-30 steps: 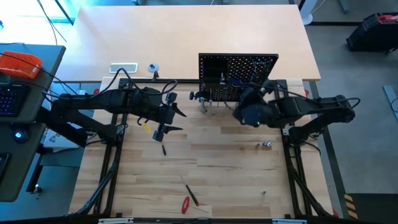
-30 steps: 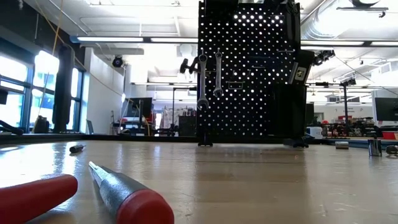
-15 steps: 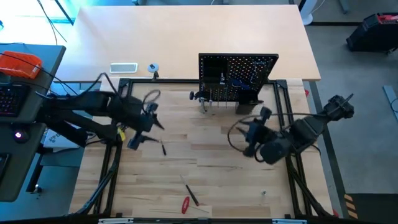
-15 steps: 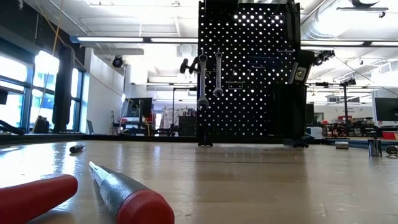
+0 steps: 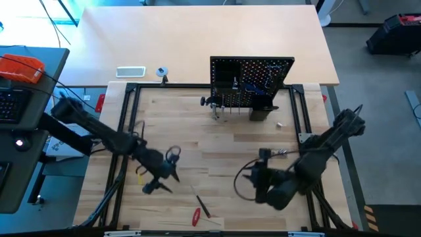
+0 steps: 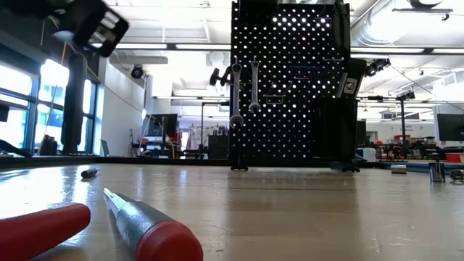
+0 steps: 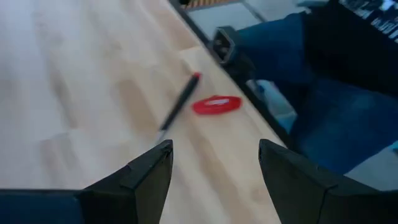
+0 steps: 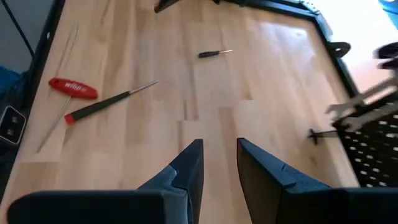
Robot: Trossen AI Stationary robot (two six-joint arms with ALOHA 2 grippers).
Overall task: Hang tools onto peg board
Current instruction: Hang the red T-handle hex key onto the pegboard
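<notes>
Both dark robot arms hang empty over the near half of the light wooden tabletop [image 5: 217, 158]. The step in hand looks like choosing the next tool to hang.

The left hand [image 5: 160, 179], fingers spread wide, hovers near the front left part of the tabletop. The right hand [image 5: 253, 184], fingers only narrowly apart, hovers toward the front right.

Close to the front edge lie a red T-handled hex key [image 5: 196, 216] and, just beside it, a slim dark-shafted screwdriver with a red handle end [image 5: 203, 207]. A small black screwdriver lies farther back. The black upright peg board dotted with holes [image 5: 251, 82] stands at the far edge.

The next move probably calls for the left hand to descend over one of the red tools and close on it.

The low and right wrist views show two silver wrenches [image 6: 244, 92] already hanging on the board. Both wrist views show a person's blue trousers [image 7: 323, 106] just past the front edge.
</notes>
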